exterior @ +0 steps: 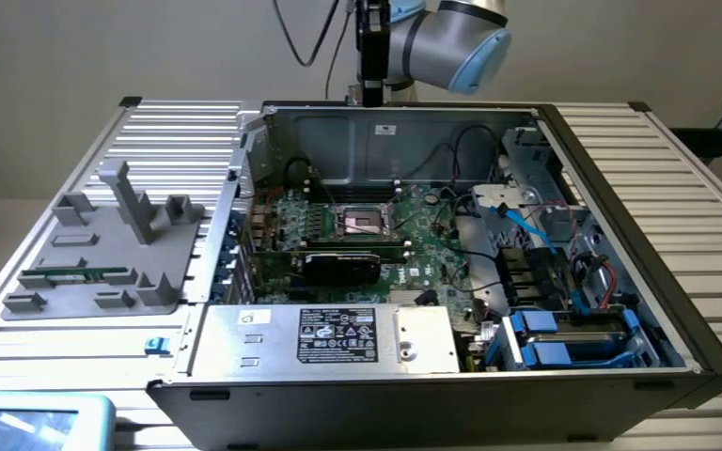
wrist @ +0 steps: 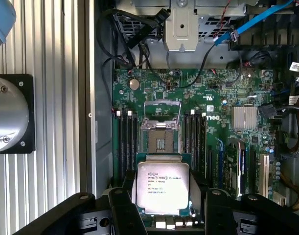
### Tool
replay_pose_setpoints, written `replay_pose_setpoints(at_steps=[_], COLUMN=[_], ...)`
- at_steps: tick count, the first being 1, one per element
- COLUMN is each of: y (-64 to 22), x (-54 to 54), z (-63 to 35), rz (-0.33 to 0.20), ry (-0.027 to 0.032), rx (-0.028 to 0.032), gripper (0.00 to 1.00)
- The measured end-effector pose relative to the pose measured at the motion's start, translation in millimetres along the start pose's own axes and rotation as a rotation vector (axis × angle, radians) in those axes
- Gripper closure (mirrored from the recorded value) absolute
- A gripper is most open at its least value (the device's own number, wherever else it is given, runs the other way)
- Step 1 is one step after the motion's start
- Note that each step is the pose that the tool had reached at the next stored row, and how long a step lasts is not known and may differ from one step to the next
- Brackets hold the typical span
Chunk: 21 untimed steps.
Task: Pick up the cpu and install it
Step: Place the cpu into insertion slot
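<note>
Silver-topped cpu, one, held in gripper; one socket open

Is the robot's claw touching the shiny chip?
Touching. In the wrist view the gripper has its black fingers pressed against both sides of the chip.

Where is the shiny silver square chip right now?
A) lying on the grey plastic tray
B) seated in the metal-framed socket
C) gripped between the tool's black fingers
C: the shiny silver square chip sits clamped in the tool, above the green board, while the metal-framed socket lies empty.
</note>
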State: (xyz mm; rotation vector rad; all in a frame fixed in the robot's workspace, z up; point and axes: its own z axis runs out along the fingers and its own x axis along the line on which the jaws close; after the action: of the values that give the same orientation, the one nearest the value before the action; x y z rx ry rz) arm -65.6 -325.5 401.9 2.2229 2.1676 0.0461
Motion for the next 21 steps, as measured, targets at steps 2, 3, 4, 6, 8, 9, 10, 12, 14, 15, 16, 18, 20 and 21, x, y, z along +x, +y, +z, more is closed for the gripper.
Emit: replay_pose_setpoints(at_steps=[2, 3, 4, 6, 8, 9, 10, 12, 14, 15, 16, 18, 20, 21], y=[0.0, 0.0, -0.1, -0.1, -0.3, -0.3, -0.1, 0.6, 1.6, 2.2, 2.7, 3.4, 3.6, 3.5], x=[0.0, 0.1, 0.1, 0.0, 0.0, 0.1, 0.1, 0.0, -0.2, -0.3, -0.5, -0.9, -1.3, -1.3], z=[0.1, 0.5, 1.0, 2.6, 6.0, 7.9, 9.7, 13.3, 16.9, 18.7, 20.6, 24.4, 28.0, 29.9], rz=[0.0, 0.0, 0.0, 0.0, 0.0, 0.0, 0.0, 0.0, 0.0, 0.0, 0.0, 0.001, 0.0, 0.0], ry=[0.0004, 0.0016, 0.0027, 0.0052, 0.0078, 0.0085, 0.0092, 0.0101, 0.0102, 0.0101, 0.0101, 0.0102, 0.0102, 0.0102], rx=[0.0, -0.0001, -0.0001, 0.0001, 0.0002, 0.0002, 0.0002, 0.0001, 0.0002, 0.0003, 0.0002, 0.0002, 0.0002, 0.0002], gripper=[0.47, 0.47, 0.47, 0.47, 0.47, 0.47, 0.47, 0.47, 0.47, 0.47, 0.47, 0.47, 0.47, 0.47])
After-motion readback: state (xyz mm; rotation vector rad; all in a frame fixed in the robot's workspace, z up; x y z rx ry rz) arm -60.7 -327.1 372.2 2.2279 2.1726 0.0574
